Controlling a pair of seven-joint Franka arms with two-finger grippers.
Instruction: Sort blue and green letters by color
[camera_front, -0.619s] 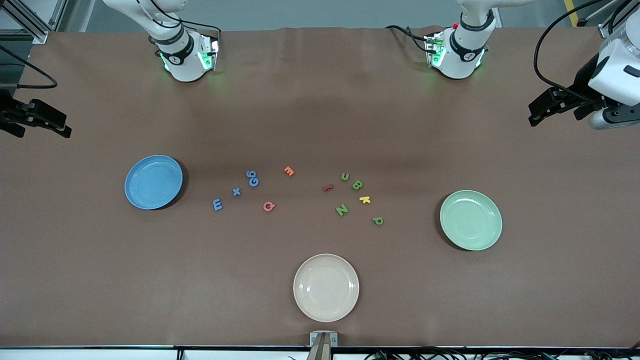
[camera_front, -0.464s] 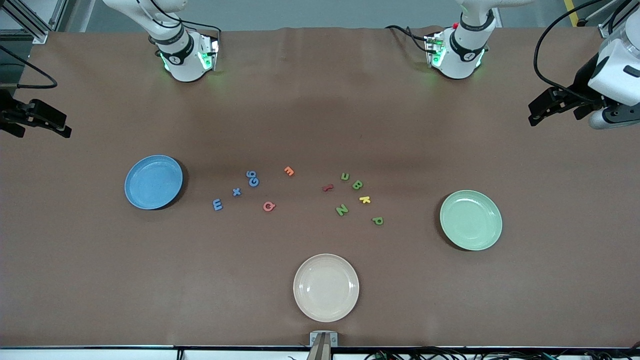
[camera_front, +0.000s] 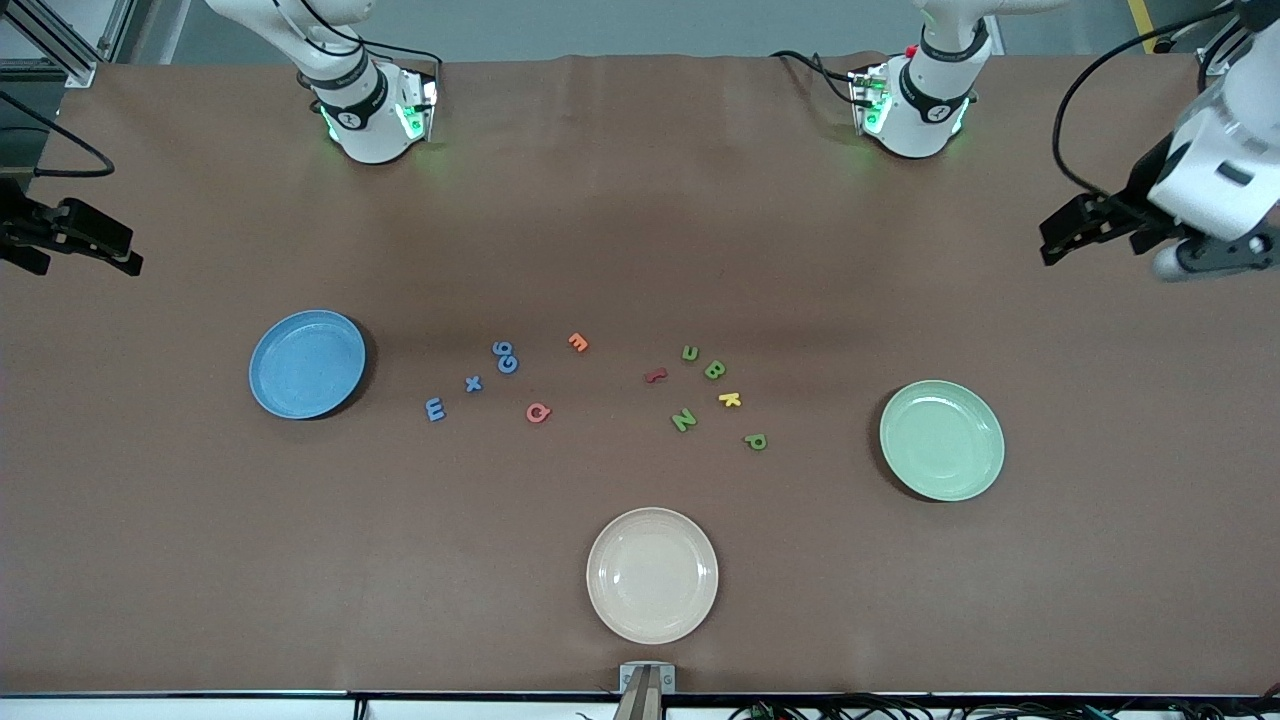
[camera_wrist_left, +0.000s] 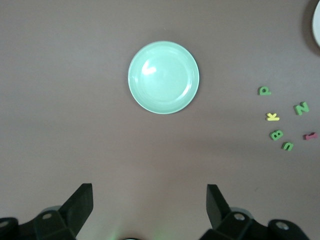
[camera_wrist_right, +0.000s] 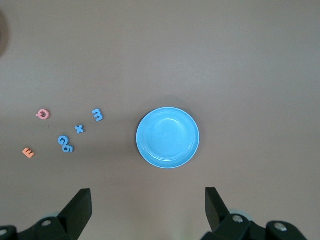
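The blue letters (camera_front: 473, 382) and green letters (camera_front: 715, 396) lie loose on the table (camera_front: 640, 250), farther from the front camera than the cream plate (camera_front: 652, 575): blue ones toward the blue plate (camera_front: 307, 363), green ones toward the green plate (camera_front: 942, 440). The left gripper (camera_front: 1060, 240) and right gripper (camera_front: 125, 255) hang released over the table's ends.

Lab: 4 robot arms (camera_front: 350, 100), aluminium framing (camera_front: 60, 40)
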